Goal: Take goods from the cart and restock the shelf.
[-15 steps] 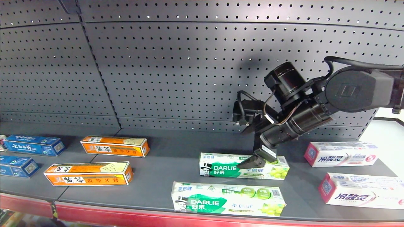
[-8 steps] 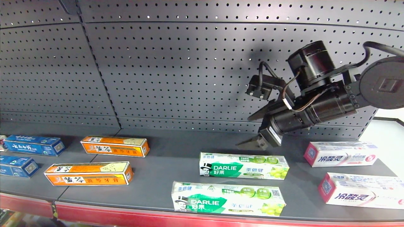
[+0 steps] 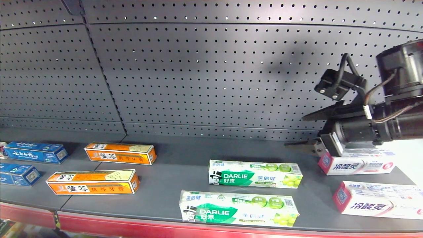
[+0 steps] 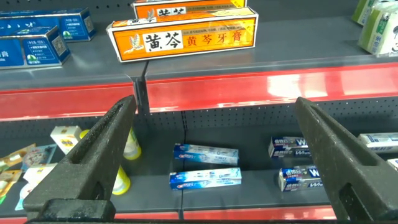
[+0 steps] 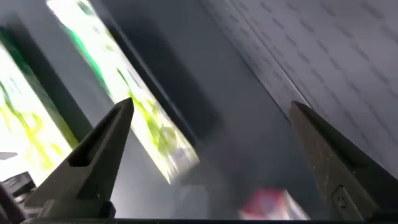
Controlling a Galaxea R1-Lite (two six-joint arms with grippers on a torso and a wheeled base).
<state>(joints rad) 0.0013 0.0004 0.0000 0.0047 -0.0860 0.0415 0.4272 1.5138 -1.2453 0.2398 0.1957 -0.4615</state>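
Lengthwise, rear green-and-white toothpaste box [image 3: 255, 174], flat on grey shelf [image 3: 172, 165]

a shop: pegboard-backed shelf [image 3: 185, 155] with red edge, boxed toothpaste [image 3: 254, 173] in rows (more on a lower shelf [image 4: 255, 186]).

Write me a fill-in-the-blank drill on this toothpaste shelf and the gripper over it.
1. The right gripper is open and holds ____.
2. The green boxes lie on the robot's ____ of the orange boxes.
3. The shelf has a front lip coloured ____.
Missing words: nothing; right; red.
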